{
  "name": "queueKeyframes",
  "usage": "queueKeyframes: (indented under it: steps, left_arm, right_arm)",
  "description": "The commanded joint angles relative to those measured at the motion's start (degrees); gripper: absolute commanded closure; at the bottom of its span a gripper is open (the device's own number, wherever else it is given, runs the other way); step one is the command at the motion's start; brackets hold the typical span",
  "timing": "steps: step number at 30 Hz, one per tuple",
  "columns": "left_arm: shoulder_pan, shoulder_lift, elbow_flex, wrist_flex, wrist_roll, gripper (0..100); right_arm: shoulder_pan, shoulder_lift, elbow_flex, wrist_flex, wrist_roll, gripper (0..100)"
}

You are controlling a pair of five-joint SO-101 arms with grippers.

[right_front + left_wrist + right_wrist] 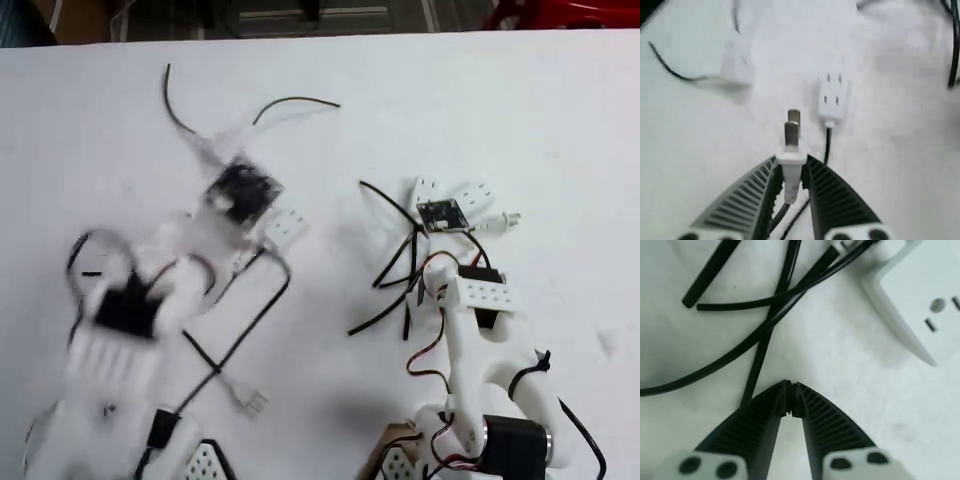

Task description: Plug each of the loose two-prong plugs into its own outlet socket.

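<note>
High view: a white tabletop [560, 110] carries two arms. The left arm [130, 310] stands over the left half. Just beyond it lies a small white outlet strip [285, 228], whose black cord loops back toward the arm bases. A loose plug [250, 402], white with two short prongs, lies near the lower edge, well apart from that strip. On the right half, the right arm [480, 300] sits just below an outlet cluster [450, 205] of white blocks. A spray of stiff black cords [395, 265] fans out beside it.

Left wrist view: the left fingers [755, 195], dark and ribbed, are pressed shut on the held plug [791, 157]. This is a smooth white plastic body with two flat, dull metal prongs [792, 127]. Its long axis runs in line with the fingers, prongs pointing away from them. The outlet strip [832, 97] lies close ahead of the prongs but off to one side, with two pairs of slots facing up. The left arm is clearly the nearer one. By my judgement, the plug must shift sideways and line up its prongs with one slot pair.

Right wrist view: the right fingers [760, 430] meet at their tips with nothing between them, above crossed round black cords [765, 325]. A white, hard-edged outlet block [920, 305] lies ahead and to one side.
</note>
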Motion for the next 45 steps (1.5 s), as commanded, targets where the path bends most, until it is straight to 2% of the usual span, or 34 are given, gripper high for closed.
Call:
queueKeyframes:
  steps: [1,7,11,15,21,24,26,29,32,35,38,41,45]
  left_arm:
    - [0.31,-19.65,6.15,-9.14,5.45,98]
    - [-0.66,-37.14,17.14,-21.8,14.86,98]
    - [-0.31,-44.97,20.66,-28.13,16.35,98]
    - [-0.22,-44.26,20.66,-33.41,17.41,98]
    - [-0.04,-44.26,21.01,-42.37,31.56,98]
    - [-0.4,-44.26,20.84,-45.19,32.26,98]
    - [-0.13,-44.26,21.1,-47.74,32.53,98]
    - [-0.04,-44.26,21.1,-48.09,32.62,98]
    - [-0.04,-44.18,21.1,-48.0,32.62,98]
    - [0.04,-44.18,21.1,-48.18,32.7,98]
    - [2.59,-44.18,21.19,-47.82,32.7,98]
    - [7.43,-44.26,23.65,-48.35,32.62,98]
    - [12.44,-44.26,27.52,-52.04,32.26,98]
  right_arm:
    - [0.4,-0.13,-0.44,-0.84,0.53,97.4]
    - [0.31,-0.13,-0.35,-0.84,0.44,97.4]
    - [0.22,-0.13,-0.26,-0.75,0.44,97.4]
    - [0.04,-0.13,-0.26,-0.75,0.35,97.4]
    - [-0.4,-0.48,-0.53,-0.92,0.0,97.8]
    - [-3.03,-1.98,-3.78,0.57,0.44,97.8]
    - [-5.41,-5.14,-9.76,6.2,0.44,97.8]
    - [-11.82,-12.62,-23.74,19.12,0.44,97.8]
    - [-21.23,-19.3,-41.05,27.56,0.44,97.8]
    - [-32.13,-21.41,-56.7,30.02,0.79,97.8]
    - [-41.63,-20.88,-67.96,30.46,6.51,97.8]
    - [-50.51,-20.44,-75.43,30.46,12.48,97.8]
    - [-58.42,-19.47,-81.05,30.55,13.54,97.8]
